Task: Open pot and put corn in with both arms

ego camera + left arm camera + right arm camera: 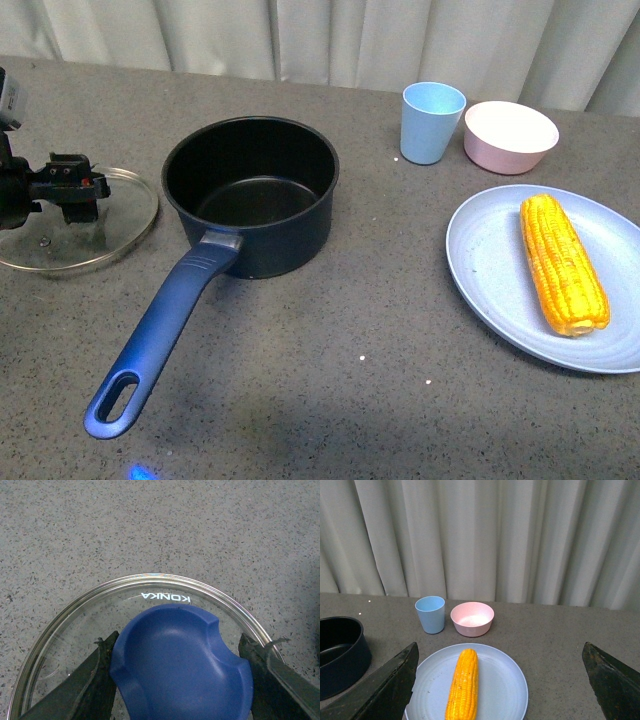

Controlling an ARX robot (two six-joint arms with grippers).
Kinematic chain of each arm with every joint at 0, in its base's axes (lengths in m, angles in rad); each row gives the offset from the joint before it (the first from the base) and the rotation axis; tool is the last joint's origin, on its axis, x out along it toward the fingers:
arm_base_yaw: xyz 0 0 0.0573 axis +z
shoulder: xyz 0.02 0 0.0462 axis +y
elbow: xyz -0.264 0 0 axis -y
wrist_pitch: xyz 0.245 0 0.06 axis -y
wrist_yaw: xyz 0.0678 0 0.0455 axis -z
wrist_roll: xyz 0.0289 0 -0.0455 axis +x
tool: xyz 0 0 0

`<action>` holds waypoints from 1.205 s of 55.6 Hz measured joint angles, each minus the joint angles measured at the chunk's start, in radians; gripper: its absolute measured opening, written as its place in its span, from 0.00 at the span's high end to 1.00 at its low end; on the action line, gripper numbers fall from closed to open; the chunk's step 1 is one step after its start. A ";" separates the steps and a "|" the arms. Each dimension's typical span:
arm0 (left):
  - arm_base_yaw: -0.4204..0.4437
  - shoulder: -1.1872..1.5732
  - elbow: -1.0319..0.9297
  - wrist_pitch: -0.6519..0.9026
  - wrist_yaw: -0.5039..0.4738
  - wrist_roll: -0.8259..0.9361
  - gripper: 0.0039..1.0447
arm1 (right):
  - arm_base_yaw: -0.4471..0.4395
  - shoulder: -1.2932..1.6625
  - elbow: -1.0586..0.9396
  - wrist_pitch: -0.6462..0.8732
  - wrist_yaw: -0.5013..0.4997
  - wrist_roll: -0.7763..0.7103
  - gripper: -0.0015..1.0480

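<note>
Pot open: the clear glass lid [125, 215] lies flat on the grey table, left of the dark navy saucepan [250, 190]. The left gripper [176, 640] flanks the blue knob [180, 670]; grip cannot be told. The right gripper [500, 647] is spread wide, with the yellow-orange corn cob [462, 685] on a pale blue plate [507, 680] below and between its jaws. Advice: descend centred and close across mid-cob.
</note>
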 joint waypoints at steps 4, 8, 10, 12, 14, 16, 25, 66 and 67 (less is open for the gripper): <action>0.000 0.000 0.000 -0.003 0.011 0.000 0.33 | 0.000 0.000 0.000 0.000 0.000 0.000 0.09; 0.000 -0.005 0.001 -0.002 0.014 -0.001 0.23 | 0.000 0.000 0.000 0.000 0.000 0.000 0.09; 0.000 -0.009 0.000 -0.002 0.016 -0.002 0.19 | 0.000 0.000 0.000 0.000 0.000 0.000 0.09; 0.001 -0.016 0.000 -0.001 0.016 -0.002 0.14 | 0.000 0.000 0.000 0.000 0.000 0.000 0.09; 0.002 -0.026 -0.001 0.001 0.017 -0.005 0.09 | 0.000 0.000 0.000 0.000 0.000 0.000 0.09; 0.002 -0.037 -0.004 0.001 0.018 -0.008 0.05 | 0.000 0.000 0.000 0.000 0.000 0.000 0.09; 0.008 -0.140 -0.053 0.001 0.011 -0.016 0.06 | 0.000 0.000 0.000 0.000 0.000 0.000 0.09; -0.008 -0.793 -0.539 0.182 -0.010 -0.053 0.39 | 0.000 0.000 0.000 0.000 0.000 0.000 0.09; -0.009 -0.801 -0.546 0.182 -0.012 -0.053 0.41 | 0.000 0.000 0.000 0.000 0.000 0.000 0.09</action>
